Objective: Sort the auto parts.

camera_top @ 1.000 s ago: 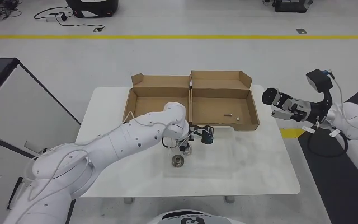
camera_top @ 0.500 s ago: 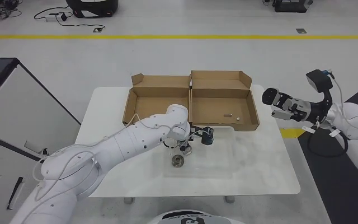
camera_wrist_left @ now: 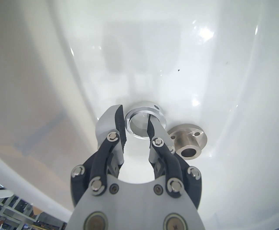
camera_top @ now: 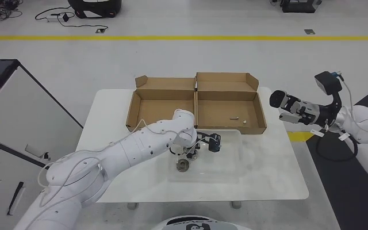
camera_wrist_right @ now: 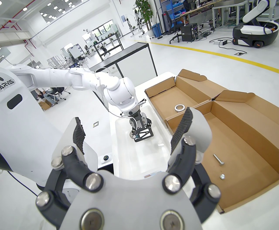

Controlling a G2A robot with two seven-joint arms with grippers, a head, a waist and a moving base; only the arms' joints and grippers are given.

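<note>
Left wrist view: claw astride ring

Bright, even light falls from rows of ceiling lamps. The white floor and bench glow, and shadows there are soft and faint. Small glare spots sit on the glossy tray; the ring and flange gleam. The boxes are slightly shaded inside. In the right wrist view the yellow line bows toward the edge.

White table, yellow floor line, black-framed panel, office chair, potted plant
</note>
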